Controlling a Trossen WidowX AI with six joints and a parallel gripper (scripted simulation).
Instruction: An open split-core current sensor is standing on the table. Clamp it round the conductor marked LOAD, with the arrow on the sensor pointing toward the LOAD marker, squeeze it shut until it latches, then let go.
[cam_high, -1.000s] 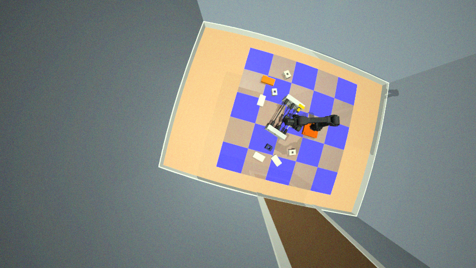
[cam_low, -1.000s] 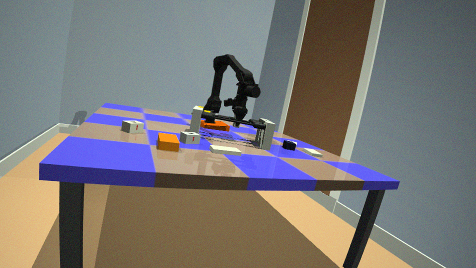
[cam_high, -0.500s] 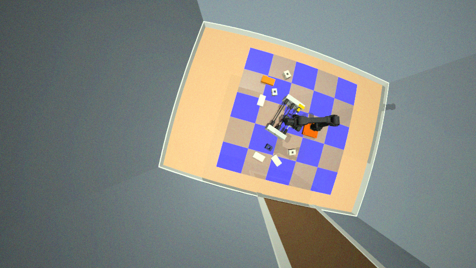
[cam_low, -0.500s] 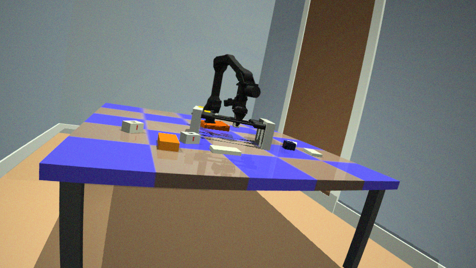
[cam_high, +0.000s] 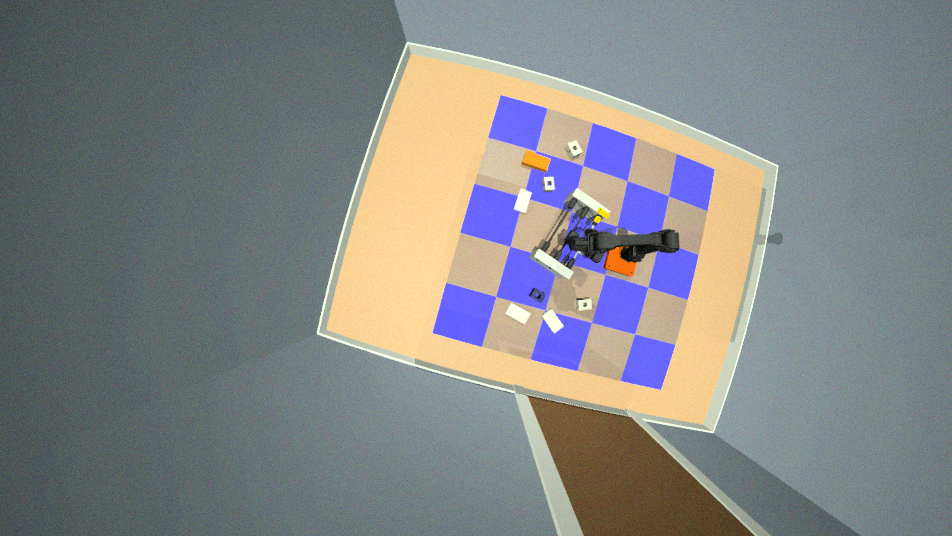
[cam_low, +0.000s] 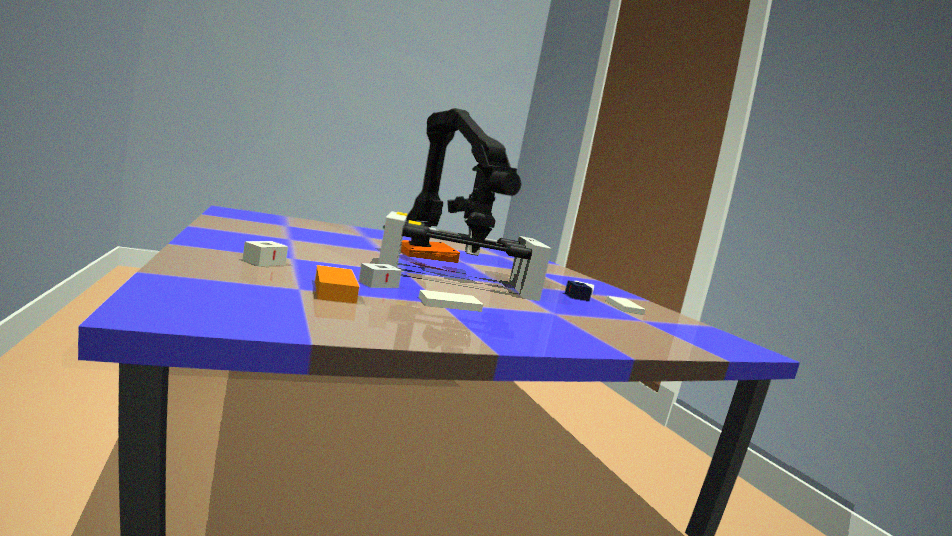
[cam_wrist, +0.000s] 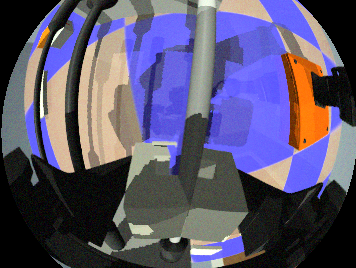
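The grey split-core sensor (cam_wrist: 215, 200) (cam_low: 472, 251) is between my fingers at the rack. Its two halves lie on either side of a grey conductor (cam_wrist: 201, 65), with a small gap at the upper end in the wrist view. I cannot tell whether it is latched, and its arrow is not visible. My gripper (cam_wrist: 182, 168) is shut on the sensor, low over the rack. Yellow marks (cam_high: 602, 213) (cam_low: 401, 213) sit on one white end post (cam_high: 586, 200) (cam_low: 391, 239); their lettering is not legible. The other end post (cam_high: 552, 263) (cam_low: 534, 266) stands opposite.
Other dark conductors (cam_wrist: 73, 95) run beside the grey one. An orange base plate (cam_high: 619, 262) (cam_wrist: 306, 102) lies under the arm's foot. An orange block (cam_high: 536, 161) (cam_low: 336, 284), several white blocks and slabs, and a dark block (cam_high: 536, 294) (cam_low: 577, 290) lie around the rack.
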